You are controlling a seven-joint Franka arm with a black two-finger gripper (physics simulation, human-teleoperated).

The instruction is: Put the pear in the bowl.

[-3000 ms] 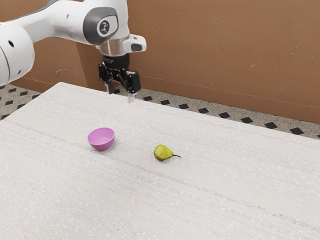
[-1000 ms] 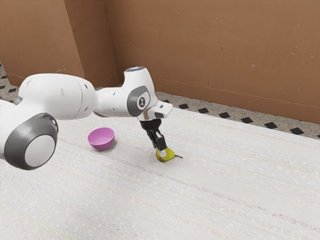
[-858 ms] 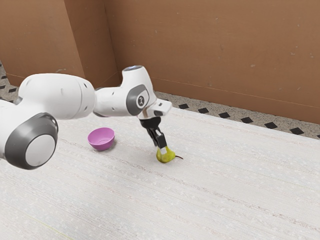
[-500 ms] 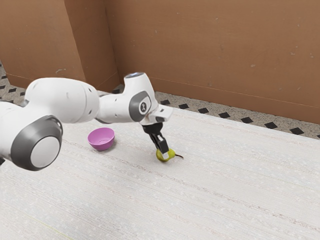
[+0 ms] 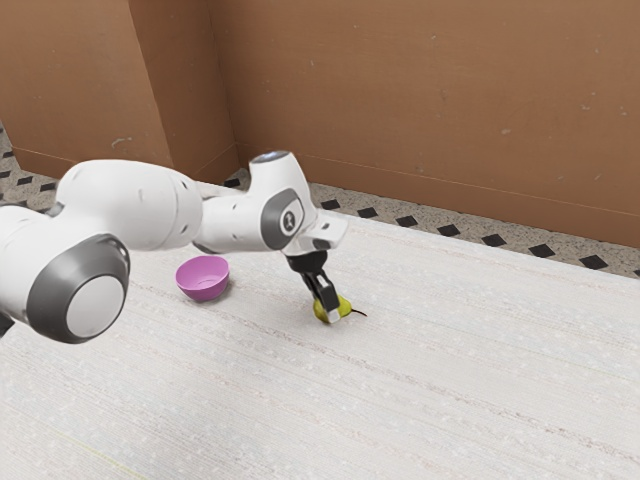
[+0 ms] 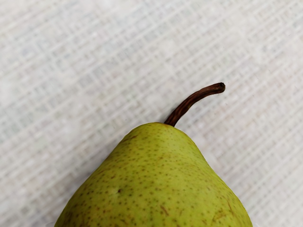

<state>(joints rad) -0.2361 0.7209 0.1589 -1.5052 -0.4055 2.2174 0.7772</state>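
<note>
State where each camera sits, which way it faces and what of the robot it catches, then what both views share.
Exterior view: at the side of the arm, looking down across the table, bowl and pear toward the wall; the arm enters from the exterior view's left, with its gripper at the pear.
Wrist view: on the arm's hand, looking down at the pear and its stem close up, the table beyond.
Shared: pear, stem and table.

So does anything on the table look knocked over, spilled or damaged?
Nothing stands out. The pink bowl sits upright on the table. The pear lies on its side, partly hidden by the gripper, its stem attached; its brown specks look like ordinary skin markings.
</note>
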